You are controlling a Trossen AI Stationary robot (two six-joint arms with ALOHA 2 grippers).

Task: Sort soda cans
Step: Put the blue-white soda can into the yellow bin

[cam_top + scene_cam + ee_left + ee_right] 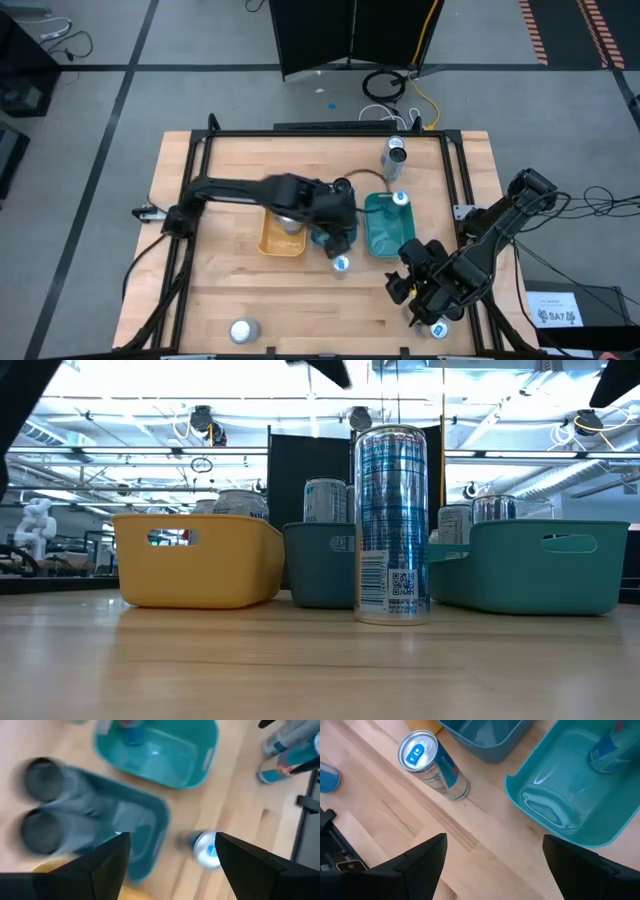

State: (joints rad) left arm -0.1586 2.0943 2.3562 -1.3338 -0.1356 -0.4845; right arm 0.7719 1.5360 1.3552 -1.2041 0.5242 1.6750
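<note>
The left claw (336,238) is hanging with fingers apart and empty, the silver-and-blue soda can (341,264) standing upright on the desk (220,295) just below it. The right claw (428,292), also apart, is waiting nearby. The can is probably light, thin-walled and slick, so gripping mid-body looks best.

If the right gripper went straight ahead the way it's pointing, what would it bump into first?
Probably bare wooden table. The open right gripper aims between the blue-tabbed soda can and the light teal tray; depth is hard to judge.

Robotics lab with exposed ceiling ducts (560,475)
</note>
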